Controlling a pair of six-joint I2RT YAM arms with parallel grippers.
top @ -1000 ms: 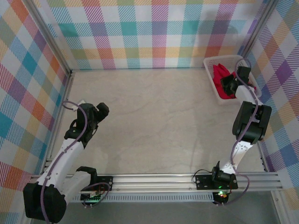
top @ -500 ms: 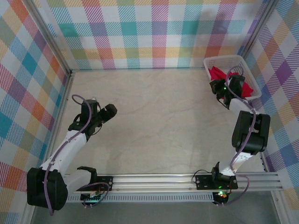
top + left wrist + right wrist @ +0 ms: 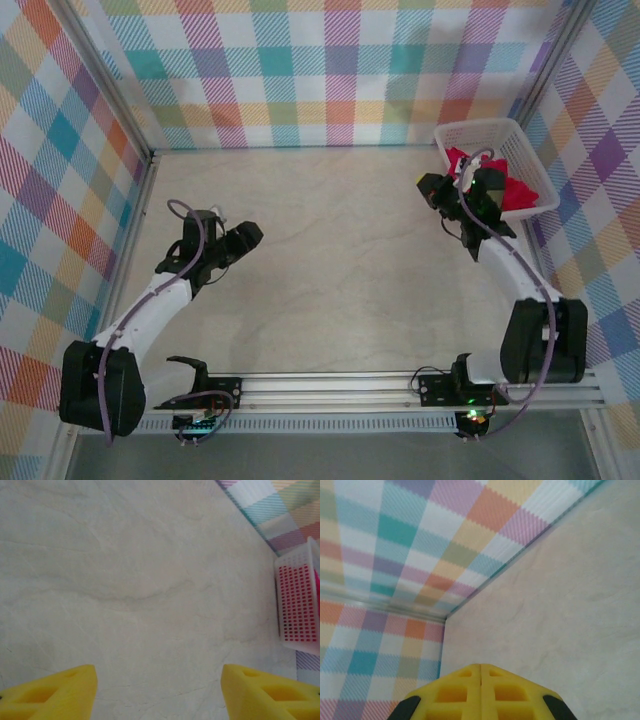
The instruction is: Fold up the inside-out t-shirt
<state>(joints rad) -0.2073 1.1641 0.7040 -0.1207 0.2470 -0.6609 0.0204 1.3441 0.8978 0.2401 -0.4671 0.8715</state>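
The crimson-red t-shirt (image 3: 516,191) lies bunched inside the white mesh basket (image 3: 482,127) at the back right corner. Its red cloth (image 3: 299,600) shows through the basket's wall (image 3: 278,605) in the left wrist view. My right gripper (image 3: 427,189) hangs just left of the basket, pointing toward the table's middle. Its yellow fingers (image 3: 480,666) are pressed together with nothing between them. My left gripper (image 3: 250,236) is over the left part of the table, aimed right. It is open (image 3: 159,675), with bare tabletop between its fingers.
The beige marbled tabletop (image 3: 340,250) is ringed by plaid walls (image 3: 300,70) with metal frame posts. A metal rail (image 3: 340,385) carrying both arm bases runs along the near edge. The basket sits tight against the right wall.
The right gripper has pulled out of the basket and swung left over the table, holding nothing. The left gripper has moved to the right, toward the table's middle.
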